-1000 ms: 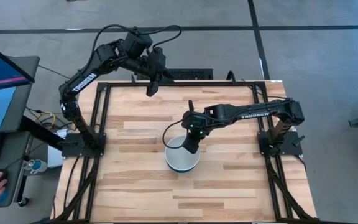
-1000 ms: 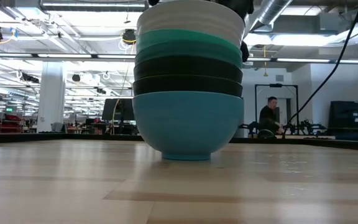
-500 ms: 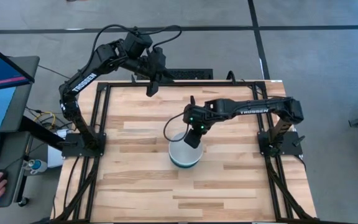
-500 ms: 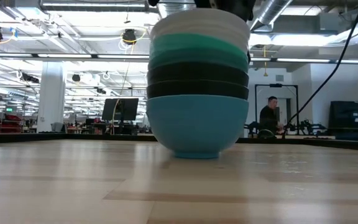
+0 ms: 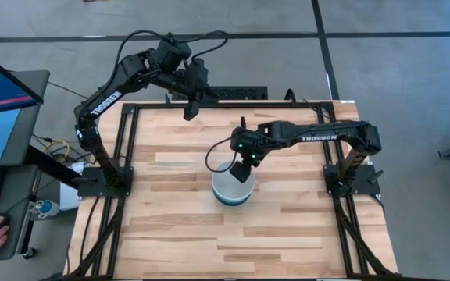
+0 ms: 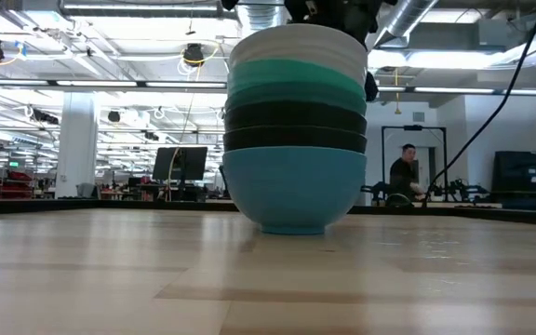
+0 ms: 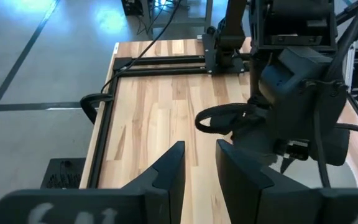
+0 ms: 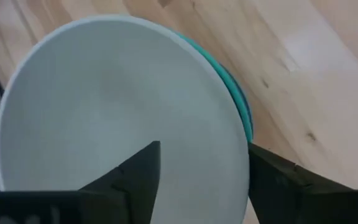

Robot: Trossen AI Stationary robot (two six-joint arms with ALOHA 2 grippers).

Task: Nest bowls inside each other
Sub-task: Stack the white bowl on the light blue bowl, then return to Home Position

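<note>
1. The bowls stand nested in one stack at the centre of the high view, on the wooden table, well apart from every table edge.

2. In the low view the stack reads from the bottom up: sky-blue bowl, two black bowls, a dark teal-green rim, turquoise bowl, white bowl on top (the rims sit close and level).

3. The right gripper sits over the upper right rim of the stack in the high view. In its wrist view its fingers are spread wide, one over the white bowl's inside and one outside its rim, with the rim between them; I cannot tell whether either pad touches it.

4. The left gripper hangs at the table's far edge, upper centre of the high view, fingers a narrow gap apart and holding nothing.

5. Bare wood lies all around the stack, widest across the lower half of the high view.
</note>
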